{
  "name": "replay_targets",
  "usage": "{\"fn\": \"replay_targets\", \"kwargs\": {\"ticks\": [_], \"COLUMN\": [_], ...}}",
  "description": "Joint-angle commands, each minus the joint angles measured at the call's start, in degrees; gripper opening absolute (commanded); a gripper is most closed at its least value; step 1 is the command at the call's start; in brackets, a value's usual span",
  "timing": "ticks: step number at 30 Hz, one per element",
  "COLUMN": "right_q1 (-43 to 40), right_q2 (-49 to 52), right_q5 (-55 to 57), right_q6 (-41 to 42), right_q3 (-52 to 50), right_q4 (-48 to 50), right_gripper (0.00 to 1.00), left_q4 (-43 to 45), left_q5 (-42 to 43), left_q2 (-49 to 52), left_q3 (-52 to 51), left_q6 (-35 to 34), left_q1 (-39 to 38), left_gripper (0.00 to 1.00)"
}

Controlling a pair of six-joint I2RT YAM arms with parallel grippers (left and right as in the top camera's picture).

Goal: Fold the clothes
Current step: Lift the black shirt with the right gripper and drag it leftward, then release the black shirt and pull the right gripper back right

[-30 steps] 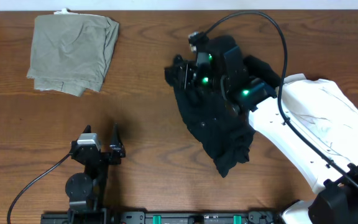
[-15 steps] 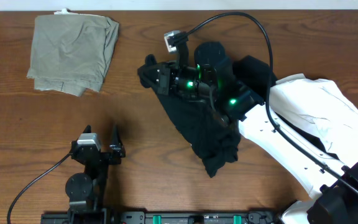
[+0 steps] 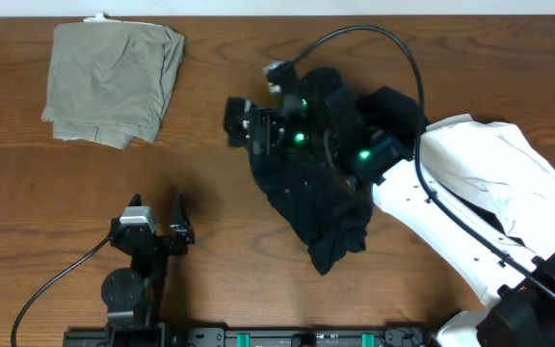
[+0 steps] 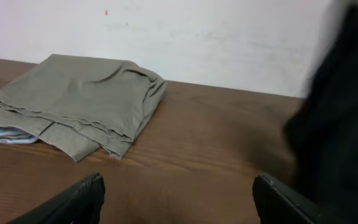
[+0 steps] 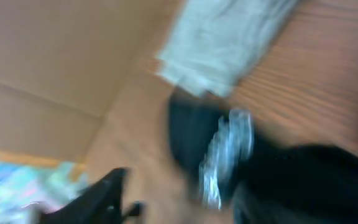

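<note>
The clothes are a crumpled black garment (image 3: pixel 318 198) in a heap at the table's middle right. My right gripper (image 3: pixel 242 123) hovers just past its upper left edge, jaws apart, the garment's edge still between them. The right wrist view is motion-blurred: one finger (image 5: pixel 107 190) shows at lower left, with black fabric (image 5: pixel 303 180) and a pale shiny patch to its right. My left gripper (image 3: pixel 152 229) hovers at the front left, open and empty (image 4: pixel 179 202), well away from the black garment, which is a dark blur (image 4: pixel 344 124) at the right edge of its view.
A folded olive-khaki garment (image 3: pixel 114 82) lies at the back left, and it is also seen ahead of the left wrist camera (image 4: pixel 79 102). White cloth (image 3: pixel 509 183) lies at the right, beneath my right arm. Bare wood lies between the two grippers.
My right gripper dragged a corner of the black garment leftward, then opened; the stretched corner is still up at the fingertips. The left arm has not moved.
</note>
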Motion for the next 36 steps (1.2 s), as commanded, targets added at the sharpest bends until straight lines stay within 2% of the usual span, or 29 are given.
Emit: {"fn": "replay_targets", "kwargs": {"ticks": [1, 3, 7, 12, 18, 21, 26, 36], "right_q1": [-4.4, -8.1, -18.1, -32.8, -43.5, -46.2, -49.0, -49.5], "right_q2": [-0.8, -1.6, -4.6, -5.8, -3.9, -2.3, 2.3, 13.3], "right_q5": [8.2, 8.0, 9.2, 15.0, 23.8, 27.9, 28.4, 28.4], "right_q6": [-4.3, -4.2, -4.1, -4.3, -5.2, -5.2, -5.1, -5.4], "right_q3": [0.9, 0.9, 0.9, 0.9, 0.6, 0.6, 0.6, 0.6], "right_q4": [-3.5, -6.2, -14.4, -29.7, -39.6, -41.1, -40.4, -37.4], "right_gripper": [0.66, 0.73, 0.77, 0.78, 0.79, 0.79, 0.79, 0.8], "left_q4": [-1.9, -1.9, -1.9, -1.9, -1.9, -1.9, -1.9, -1.9], "left_q5": [1.2, 1.2, 1.2, 1.2, 1.2, 1.2, 1.2, 1.2], "left_q2": [0.0, 0.0, 0.0, 0.0, 0.0, 0.0, 0.0, 0.0], "left_q3": [-1.0, -1.0, -1.0, -1.0, -1.0, -1.0, -1.0, -1.0], "left_q6": [-0.5, -0.5, -0.5, -0.5, -0.5, -0.5, -0.5, -0.5], "left_q1": [0.2, 0.2, 0.2, 0.2, 0.2, 0.2, 0.2, 0.2], "left_gripper": [0.78, 0.78, 0.78, 0.78, 0.78, 0.78, 0.78, 0.78]}}
